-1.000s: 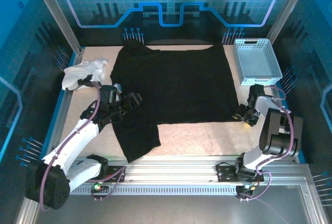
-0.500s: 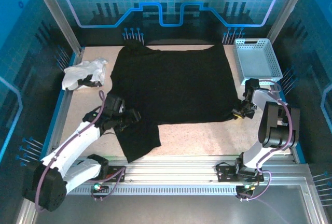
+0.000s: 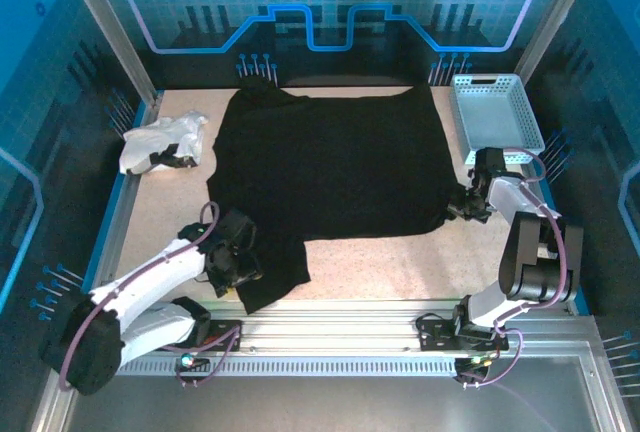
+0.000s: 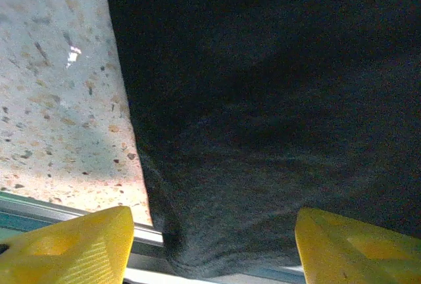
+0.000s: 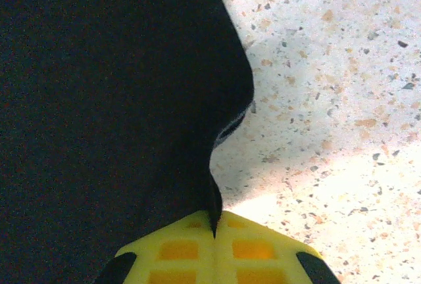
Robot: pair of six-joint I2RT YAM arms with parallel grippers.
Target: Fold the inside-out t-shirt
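The near flap of the t-shirt (image 3: 330,167) lies between the spread left fingers (image 4: 72,244), while the right fingers (image 5: 253,248) clamp its right corner.

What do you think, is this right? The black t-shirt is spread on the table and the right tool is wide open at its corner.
Not quite. The right tool is shut, not wide open: the right wrist view shows it pinching the edge of the black t-shirt. The rest holds: the t-shirt is spread on the table.
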